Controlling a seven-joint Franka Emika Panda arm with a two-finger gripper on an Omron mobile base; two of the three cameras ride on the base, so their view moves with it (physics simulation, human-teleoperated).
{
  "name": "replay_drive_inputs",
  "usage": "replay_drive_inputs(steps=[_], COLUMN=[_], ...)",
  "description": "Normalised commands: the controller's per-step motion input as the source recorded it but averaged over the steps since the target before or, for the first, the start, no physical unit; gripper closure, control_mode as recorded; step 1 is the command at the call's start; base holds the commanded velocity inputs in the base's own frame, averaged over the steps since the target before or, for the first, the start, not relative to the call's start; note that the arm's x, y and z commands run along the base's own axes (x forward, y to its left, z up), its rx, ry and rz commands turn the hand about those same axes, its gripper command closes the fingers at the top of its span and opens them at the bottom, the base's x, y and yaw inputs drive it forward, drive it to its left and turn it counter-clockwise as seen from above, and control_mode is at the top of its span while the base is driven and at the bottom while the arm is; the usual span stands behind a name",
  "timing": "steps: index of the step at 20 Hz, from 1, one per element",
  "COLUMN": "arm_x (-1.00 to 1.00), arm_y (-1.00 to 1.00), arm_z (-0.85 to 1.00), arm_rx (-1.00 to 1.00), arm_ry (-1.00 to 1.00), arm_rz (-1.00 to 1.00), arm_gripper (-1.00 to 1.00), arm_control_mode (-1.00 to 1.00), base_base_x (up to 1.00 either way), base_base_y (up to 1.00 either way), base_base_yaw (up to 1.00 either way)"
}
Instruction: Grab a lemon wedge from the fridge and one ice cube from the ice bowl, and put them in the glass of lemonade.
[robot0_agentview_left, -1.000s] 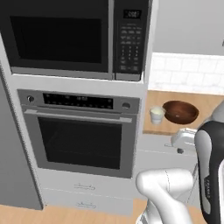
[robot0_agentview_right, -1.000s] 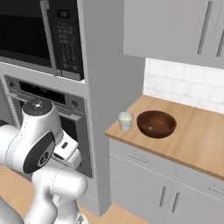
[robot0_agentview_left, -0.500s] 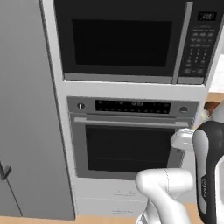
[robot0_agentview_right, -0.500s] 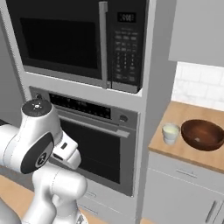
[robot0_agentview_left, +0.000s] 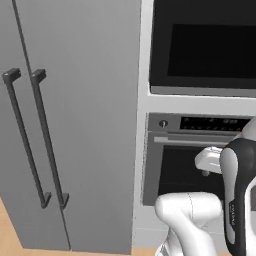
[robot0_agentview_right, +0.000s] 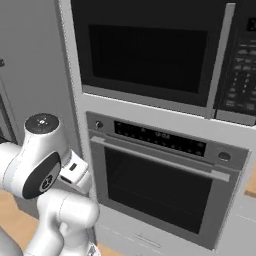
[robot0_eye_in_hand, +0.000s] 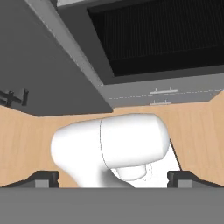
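The fridge (robot0_agentview_left: 75, 125) stands closed; its stiff, heavy doors look best pulled by a long dark handle (robot0_agentview_left: 47, 140). The gripper (robot0_eye_in_hand: 112, 178) hangs spread wide, empty.

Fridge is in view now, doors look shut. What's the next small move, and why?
Probably keep turning the base left, the end effector held as it is, its jaws wide and empty, toward the fridge. Both doors are closed, so the lemon wedge inside can't be reached until one is pulled open. The oven beside it isn't needed.
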Motion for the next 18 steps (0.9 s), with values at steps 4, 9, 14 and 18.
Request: replay_drive_inputs(steps=[4,9,14,18], arm_x=[0.00,0.00,0.00,0.00], arm_y=[0.00,0.00,0.00,0.00], arm_z=[0.00,0.00,0.00,0.00], arm_rx=[0.00,0.00,0.00,0.00], arm_ry=[0.00,0.00,0.00,0.00], arm_rz=[0.00,0.00,0.00,0.00], arm_gripper=[-1.00,-1.00,-1.00,-1.00], arm_control_mode=[1.00,1.00,1.00,1.00], base_base_x=[-0.25,-0.41,-0.42,-0.12], base_base_y=[1.00,1.00,1.00,1.00], base_base_yaw=[0.00,0.00,0.00,-0.03])
